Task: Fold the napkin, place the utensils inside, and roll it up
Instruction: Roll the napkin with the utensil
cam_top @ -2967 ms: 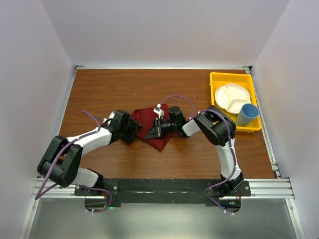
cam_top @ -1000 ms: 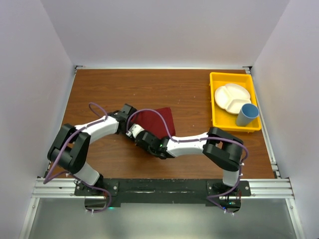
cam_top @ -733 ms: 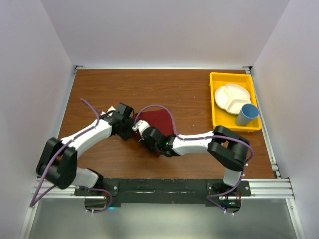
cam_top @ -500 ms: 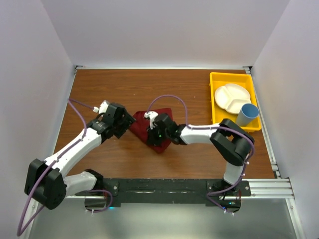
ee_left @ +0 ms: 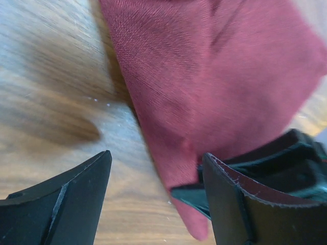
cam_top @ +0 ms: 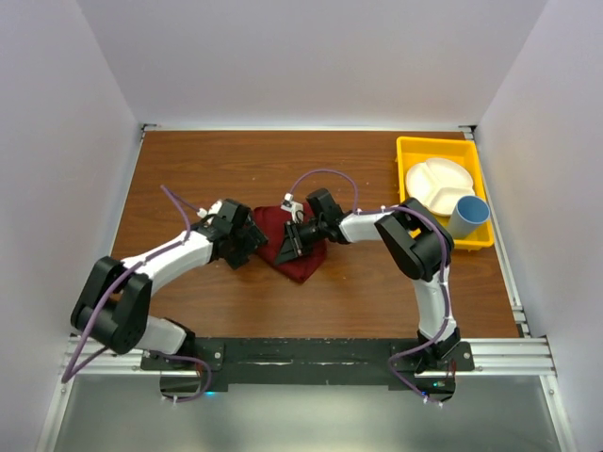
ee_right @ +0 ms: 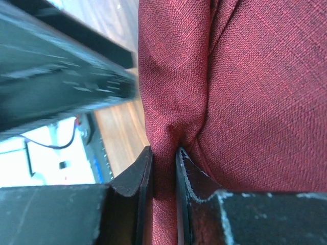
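Little of the job is looking done: my right gripper (ee_right: 162, 153) is pinching a crease of the part-folded napkin (ee_right: 245, 87), my left gripper (ee_left: 156, 155) is hanging wide open just beside its edge; utensils are nowhere showing, so the rolling is waiting.

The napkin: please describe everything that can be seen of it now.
The napkin is a plain dark red woven cloth, folded into a rough triangle with creases, lying on the wooden table. The right gripper has its jaws shut on a pinched-up fold of it. The left gripper, jaws open, hangs at its left edge; contact there cannot be told.
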Motion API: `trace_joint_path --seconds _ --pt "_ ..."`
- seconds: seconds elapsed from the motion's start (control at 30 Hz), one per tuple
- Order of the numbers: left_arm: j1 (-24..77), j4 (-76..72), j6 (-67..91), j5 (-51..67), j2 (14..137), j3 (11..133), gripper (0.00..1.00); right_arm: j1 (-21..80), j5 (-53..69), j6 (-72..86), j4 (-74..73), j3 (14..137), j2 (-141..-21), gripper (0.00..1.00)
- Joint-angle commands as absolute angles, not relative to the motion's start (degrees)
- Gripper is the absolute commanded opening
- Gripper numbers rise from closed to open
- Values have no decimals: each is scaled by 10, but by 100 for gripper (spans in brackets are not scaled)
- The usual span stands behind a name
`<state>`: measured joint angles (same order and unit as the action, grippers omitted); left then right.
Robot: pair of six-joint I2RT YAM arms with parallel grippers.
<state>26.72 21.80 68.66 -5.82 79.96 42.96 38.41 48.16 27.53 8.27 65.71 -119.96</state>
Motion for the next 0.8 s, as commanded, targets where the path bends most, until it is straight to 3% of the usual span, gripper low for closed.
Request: trace_joint_path --seconds 0.0,0.37,0.5,0.63,0.77 --pt "265 178 671 -41 846 456 76 377 498 259 -20 659 -1248 0" --pt "261 223 683 -136 900 493 67 366 513 222 -60 674 -1242 0" --pt "258 245 676 -167 912 492 50 365 512 214 -74 685 -1237 0" --pt "251 234 668 -175 906 476 39 365 510 203 -81 689 -1230 0" --pt "246 209 660 -150 915 461 8 366 480 178 -113 692 -1212 0"
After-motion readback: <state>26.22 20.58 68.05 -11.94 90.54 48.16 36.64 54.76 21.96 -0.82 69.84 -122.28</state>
